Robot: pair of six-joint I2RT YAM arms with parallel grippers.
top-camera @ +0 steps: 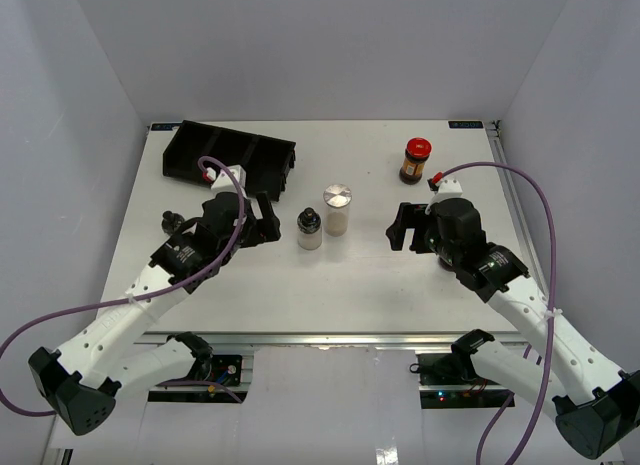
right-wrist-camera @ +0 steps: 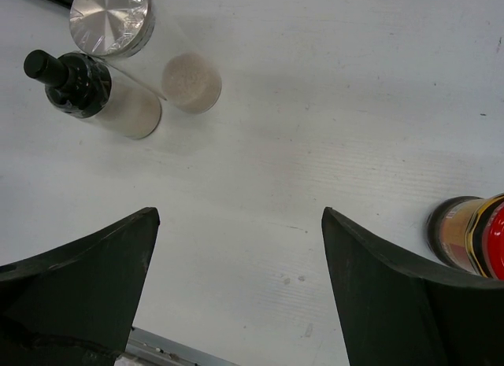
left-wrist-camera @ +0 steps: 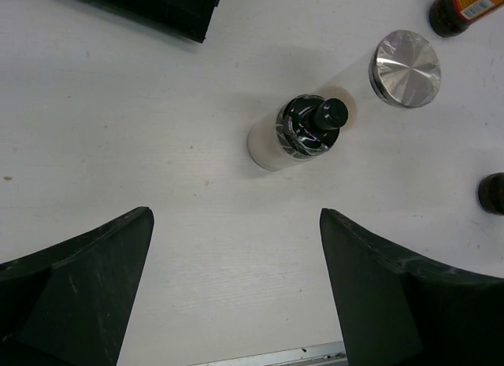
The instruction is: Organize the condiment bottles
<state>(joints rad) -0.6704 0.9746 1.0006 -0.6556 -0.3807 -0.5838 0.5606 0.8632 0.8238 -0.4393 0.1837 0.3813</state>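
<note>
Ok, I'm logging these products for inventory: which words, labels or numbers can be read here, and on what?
No text can be read outright.
Red-lidded brown jar: orange label with print, too small and blurred to read in every view.
Black-topped shaker: no label visible.
Silver-lidded jar: no label visible.
Blue stickers beyond the bottles: too small to read.

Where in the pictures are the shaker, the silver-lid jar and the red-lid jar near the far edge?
shaker point(left-wrist-camera: 299, 130), left wrist view, on its black top.
silver-lid jar point(left-wrist-camera: 405, 57), left wrist view, on the middle of the lid.
red-lid jar point(top-camera: 416, 161), top external view, on the body just below the lid.
</note>
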